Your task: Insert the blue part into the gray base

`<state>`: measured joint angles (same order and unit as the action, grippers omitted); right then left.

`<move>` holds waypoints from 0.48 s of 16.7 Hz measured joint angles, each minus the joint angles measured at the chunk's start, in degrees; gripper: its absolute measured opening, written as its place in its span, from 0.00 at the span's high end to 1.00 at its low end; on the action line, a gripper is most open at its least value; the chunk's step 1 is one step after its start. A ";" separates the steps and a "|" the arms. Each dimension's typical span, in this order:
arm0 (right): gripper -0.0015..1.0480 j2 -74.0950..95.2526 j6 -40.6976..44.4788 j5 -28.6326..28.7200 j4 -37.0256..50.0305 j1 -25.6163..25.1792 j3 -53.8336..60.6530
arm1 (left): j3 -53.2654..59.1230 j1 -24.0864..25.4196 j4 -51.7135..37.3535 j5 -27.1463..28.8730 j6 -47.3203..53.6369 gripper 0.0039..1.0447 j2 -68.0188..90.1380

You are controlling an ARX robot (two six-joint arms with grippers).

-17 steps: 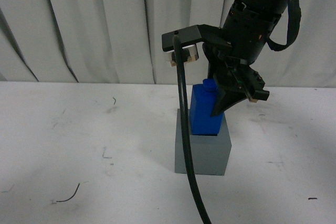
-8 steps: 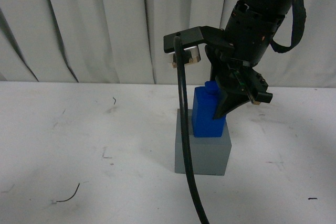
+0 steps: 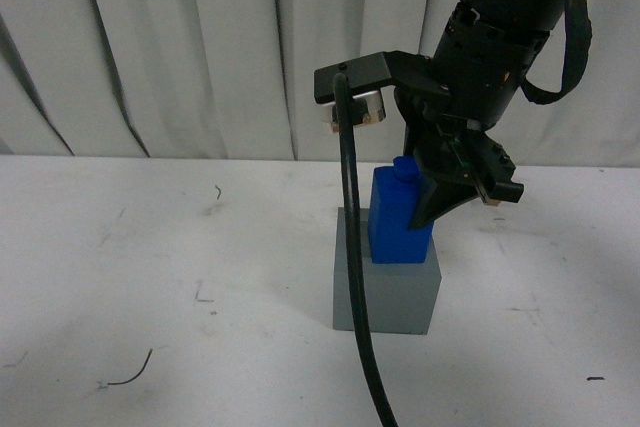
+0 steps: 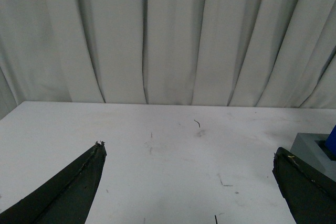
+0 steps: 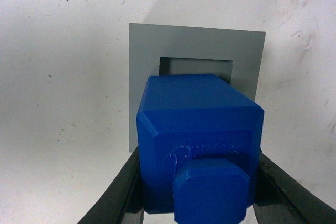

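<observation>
The gray base stands on the white table in the front view. Held over its top, the blue part leans slightly, knob end up, its lower end at the base's top face. My right gripper is shut on it from above. In the right wrist view the blue part sits between the two dark fingers, and beyond it the gray base shows its square recess partly uncovered. My left gripper is open over bare table, with a corner of the gray base beside one finger.
A thick black cable hangs from the right arm in front of the base. White curtains close off the back of the table. A small dark wire scrap lies on the table at the near left.
The right gripper and the blue part have shifted slightly rightward over the base, and the part stands a little straighter.
</observation>
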<state>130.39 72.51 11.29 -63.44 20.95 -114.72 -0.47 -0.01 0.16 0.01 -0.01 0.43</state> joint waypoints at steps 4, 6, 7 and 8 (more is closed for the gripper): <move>0.55 0.00 -1.18 -0.55 -1.09 0.00 -0.09 | 0.00 0.00 0.00 0.00 0.00 0.06 0.00; 0.55 0.20 -1.62 -0.63 -1.16 0.04 -0.35 | 0.00 0.00 0.00 0.00 0.00 0.06 0.00; 0.55 0.33 -1.64 -0.63 -0.94 0.04 -0.37 | 0.00 0.00 0.00 0.00 0.00 0.06 0.00; 0.55 0.39 -1.92 -0.63 -0.96 0.07 -0.46 | 0.00 0.00 0.00 0.00 0.00 0.06 0.00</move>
<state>130.78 70.59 10.66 -64.40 21.02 -115.18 -0.47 -0.01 0.16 0.01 -0.01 0.43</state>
